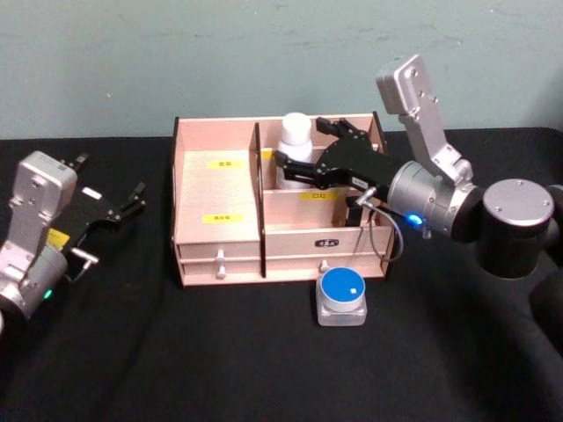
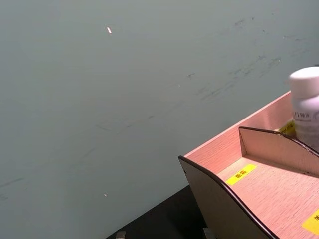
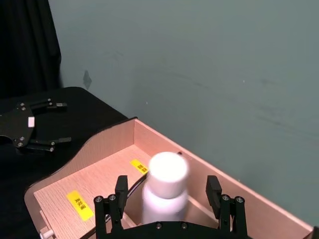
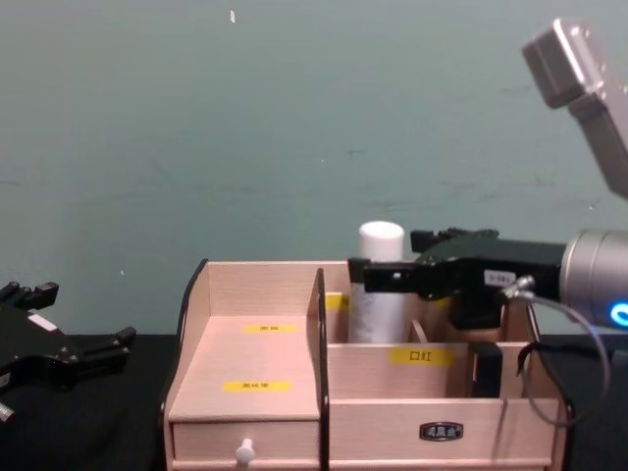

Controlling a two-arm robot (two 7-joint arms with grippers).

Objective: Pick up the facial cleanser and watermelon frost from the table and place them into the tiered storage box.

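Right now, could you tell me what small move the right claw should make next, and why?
Probably draw the right claw straight back to the right, clear of the facial cleanser. Its fingers stand open either side of the bottle, which stands upright in the tiered storage box's rear compartment, and the watermelon frost sits on the table in front. The left claw sits parked at the left.

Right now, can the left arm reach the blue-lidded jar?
Probably yes: the squat blue-lidded jar stands alone before the wooden box, black cloth between it and the open left tool.
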